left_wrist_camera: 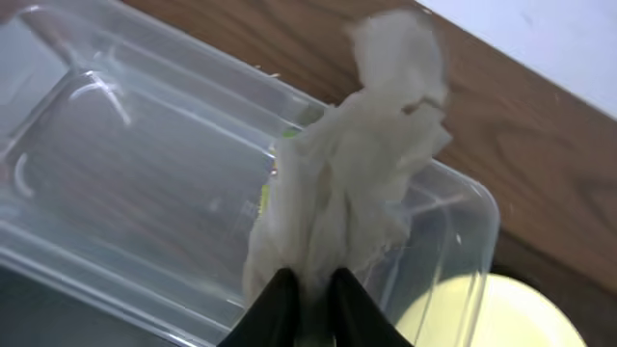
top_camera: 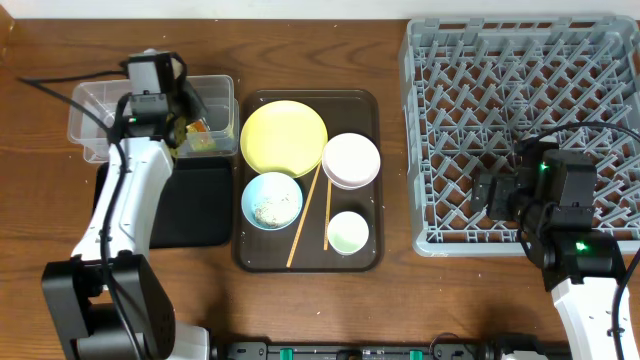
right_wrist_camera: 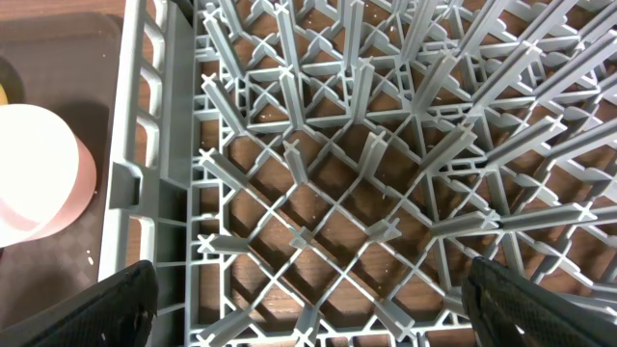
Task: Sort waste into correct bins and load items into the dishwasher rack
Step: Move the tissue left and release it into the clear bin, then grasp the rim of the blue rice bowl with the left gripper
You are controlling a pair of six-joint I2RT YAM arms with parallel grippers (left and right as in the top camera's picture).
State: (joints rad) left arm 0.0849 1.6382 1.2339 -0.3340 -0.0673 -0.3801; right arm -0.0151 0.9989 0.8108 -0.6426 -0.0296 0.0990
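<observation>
Here, paper scrap (left_wrist_camera: pixel 357 183) over clear tub (left_wrist_camera: pixel 145 164), plate (left_wrist_camera: pixel 501 318) beside

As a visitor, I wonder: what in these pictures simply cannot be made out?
Overhead: the left gripper and its crumpled paper are hidden under the left arm.
Overhead: specks in the blue bowl are too small to identify.
Left wrist: the paper hides part of the clear tub.
Right wrist: the frame edge cuts off the pink bowl.

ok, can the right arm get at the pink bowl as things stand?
Probably yes. The right gripper is open and empty over the rack, near its left wall; the pink bowl sits just beyond, with nothing on it.
</observation>
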